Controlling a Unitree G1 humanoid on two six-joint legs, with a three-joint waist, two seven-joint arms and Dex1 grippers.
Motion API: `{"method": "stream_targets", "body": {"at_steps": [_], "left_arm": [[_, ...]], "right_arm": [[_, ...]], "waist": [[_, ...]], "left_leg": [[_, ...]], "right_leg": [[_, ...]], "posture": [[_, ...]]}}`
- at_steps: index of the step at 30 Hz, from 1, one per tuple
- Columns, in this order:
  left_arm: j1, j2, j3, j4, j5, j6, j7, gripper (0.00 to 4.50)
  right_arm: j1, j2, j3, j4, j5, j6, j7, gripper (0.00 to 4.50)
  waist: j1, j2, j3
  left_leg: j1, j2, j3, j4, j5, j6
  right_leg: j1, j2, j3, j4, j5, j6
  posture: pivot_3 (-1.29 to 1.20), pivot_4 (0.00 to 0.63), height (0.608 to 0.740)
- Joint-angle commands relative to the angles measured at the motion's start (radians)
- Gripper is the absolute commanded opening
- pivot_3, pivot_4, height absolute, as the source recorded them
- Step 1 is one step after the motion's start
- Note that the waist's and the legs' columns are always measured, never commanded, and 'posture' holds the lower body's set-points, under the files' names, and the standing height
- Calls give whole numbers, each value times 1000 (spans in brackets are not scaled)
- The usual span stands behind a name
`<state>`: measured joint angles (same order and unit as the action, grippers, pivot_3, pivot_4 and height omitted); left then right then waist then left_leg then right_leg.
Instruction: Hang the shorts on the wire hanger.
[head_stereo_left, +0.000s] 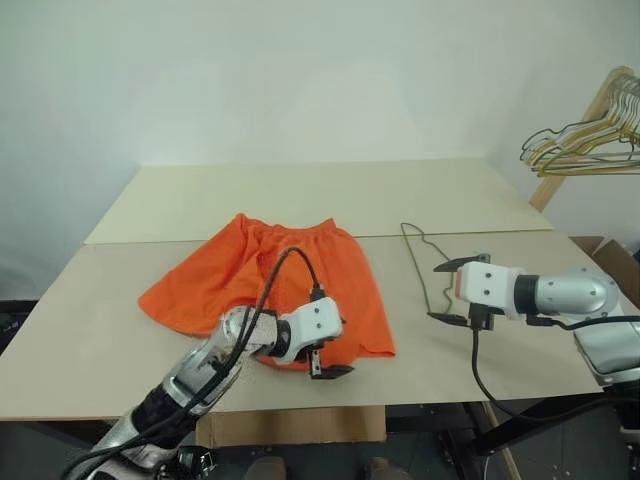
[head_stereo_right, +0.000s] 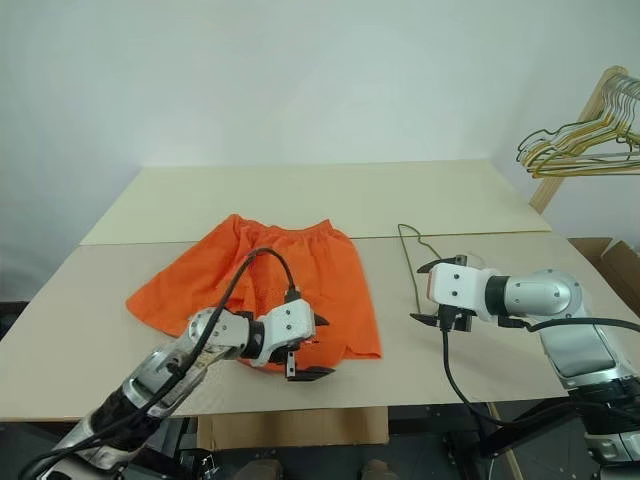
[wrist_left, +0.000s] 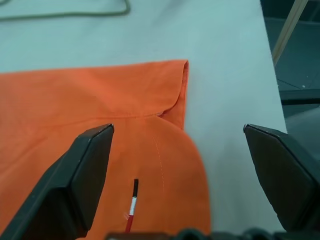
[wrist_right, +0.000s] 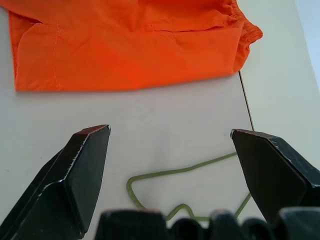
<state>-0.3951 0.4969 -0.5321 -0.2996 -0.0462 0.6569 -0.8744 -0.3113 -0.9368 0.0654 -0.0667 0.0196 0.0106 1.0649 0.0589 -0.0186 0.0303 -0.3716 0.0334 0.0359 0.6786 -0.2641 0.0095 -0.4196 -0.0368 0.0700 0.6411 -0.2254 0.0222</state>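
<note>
Hovering open left hand (head_stereo_left: 333, 352) over shorts (head_stereo_left: 240, 275), wire hanger (head_stereo_left: 425, 265) beside.

left gripper (head_stereo_left: 331, 350) open (angled down) | right gripper (head_stereo_left: 452, 291) open

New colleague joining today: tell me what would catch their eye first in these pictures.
The bright orange shorts lie spread flat in the middle of the pale table. The left gripper hovers open over their near hem, while the right gripper hangs open above the thin wire hanger lying beside the shorts.
</note>
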Motion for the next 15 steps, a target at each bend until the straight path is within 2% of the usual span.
{"method": "stream_targets", "body": {"at_steps": [1, 2, 5, 12, 15], "left_arm": [[-17, -2, -22, 10, 27, 10, 9, 4500], [-16, 1, -37, 22, 44, 9, 14, 4500], [-18, 4, -65, 57, 86, 16, 33, 3909], [-22, -15, -65, 90, 88, 67, 47, 1630], [-21, -18, -67, 112, 99, 66, 58, 738]], "right_arm": [[-28, -2, -13, -11, -5, -4, -10, 4480], [-29, -2, -13, -11, -6, -3, -11, 4480], [-29, 0, -12, -10, -8, -2, -12, 4500], [-31, 0, -7, -3, -21, -6, -9, 4500], [-33, 1, -6, 1, -22, -8, -10, 4500]], "waist": [[-2, 0, 0], [-2, 0, 0], [-4, 0, 0], [-15, 0, 0], [-17, 0, 0]], "left_leg": [[0, 0, 0, 0, 0, 0], [0, 0, 0, 0, 0, 0], [0, 0, 0, 0, 0, 0], [2, 0, 0, 0, 0, 0], [3, 0, 0, 0, 0, 0]], "right_leg": [[0, 0, 0, 0, 0, 0], [0, 0, 0, 0, 0, 0], [0, 0, 0, 0, 0, 0], [2, 0, 0, 0, 0, 0], [3, 0, 0, 0, -3, 6]], "posture": [[99, 0, 740], [99, 0, 740], [99, 0, 740], [100, 0, 740], [101, 0, 740]]}}
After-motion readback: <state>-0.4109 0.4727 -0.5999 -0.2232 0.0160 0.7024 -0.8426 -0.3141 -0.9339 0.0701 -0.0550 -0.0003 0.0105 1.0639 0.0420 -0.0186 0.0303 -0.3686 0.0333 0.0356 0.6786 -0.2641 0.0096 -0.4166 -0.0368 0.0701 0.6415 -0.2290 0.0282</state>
